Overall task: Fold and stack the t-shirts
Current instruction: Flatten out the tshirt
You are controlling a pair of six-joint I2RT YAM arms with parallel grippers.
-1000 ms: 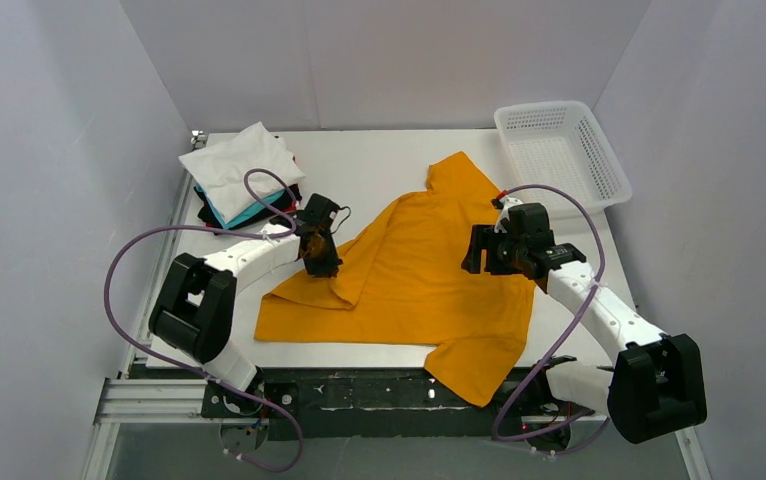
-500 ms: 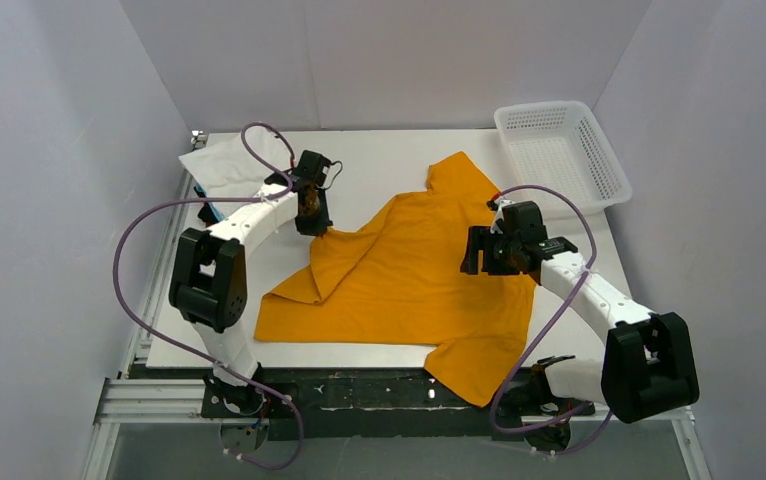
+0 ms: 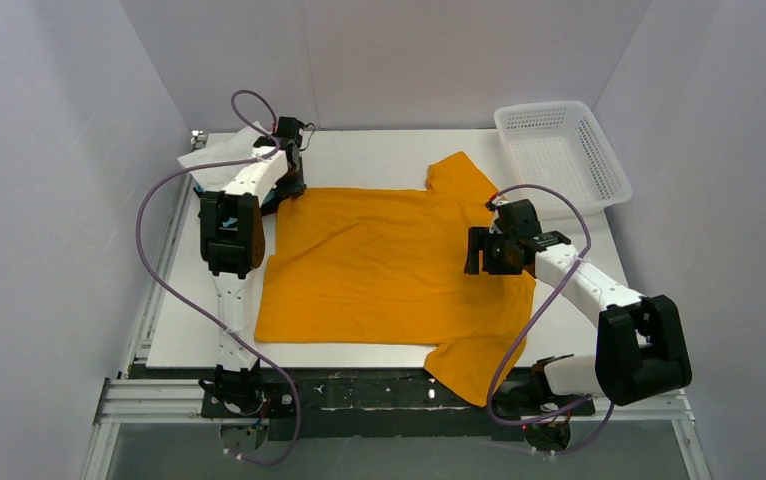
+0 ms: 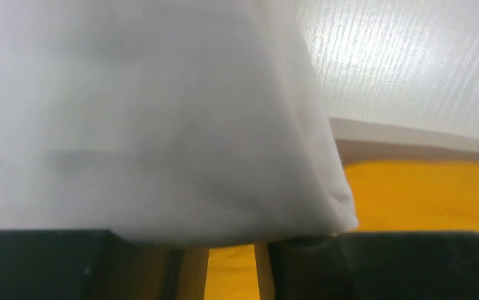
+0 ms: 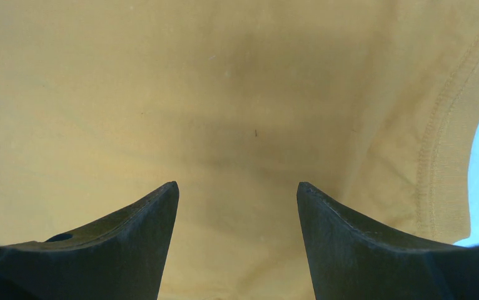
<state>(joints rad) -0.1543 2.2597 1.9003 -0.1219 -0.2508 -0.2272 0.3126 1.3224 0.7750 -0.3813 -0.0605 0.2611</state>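
closest to me, one sleeve of the plain orange-yellow cloth t-shirt hangs over the near edge of the white table top. the rest of it lies spread nearly flat across the middle. its other sleeve points toward the far wall.

on the shirt's right side the right gripper sits low over the cloth. its jaws are wide apart, with only orange fabric between the two dark fingers in the wrist view, and a hem seam curves off to one side.

further back, the left arm stretches to the far left corner. the left gripper is at the shirt's far left corner, its jaws drawn close on a strip of orange cloth. a white folded cloth t-shirt fills most of its wrist view and lies just beside the gripper.

at the far right corner stands the rectangular white plastic mesh basket, right next to the orange shirt, with its mesh floor showing.
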